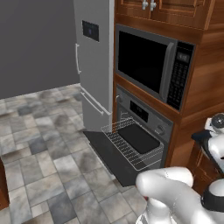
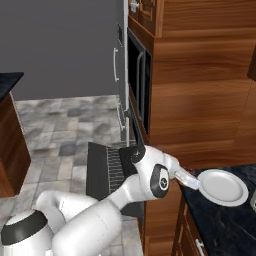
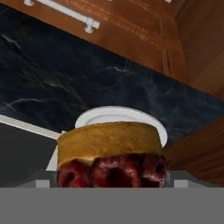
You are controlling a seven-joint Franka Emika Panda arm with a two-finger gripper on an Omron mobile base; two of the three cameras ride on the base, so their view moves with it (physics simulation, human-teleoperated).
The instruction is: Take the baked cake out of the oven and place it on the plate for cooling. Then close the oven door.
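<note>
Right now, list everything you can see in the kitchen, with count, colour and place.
cake: one, golden over dark red, right in front of the gripper, before the plate
plate: one, white, on the counter
counter: one, black marbled, right of the oven
oven: one, grey, below the microwave
oven door: one, dark grey, dropped open
wire rack: one, pulled out
tray: one, black, on the rack
microwave: one, black
fridge: one, grey
gripper: one, at the plate's left edge, grip unclear

Glossy white rounded arm (image 2: 100, 210), dark grey joint rings.
</note>
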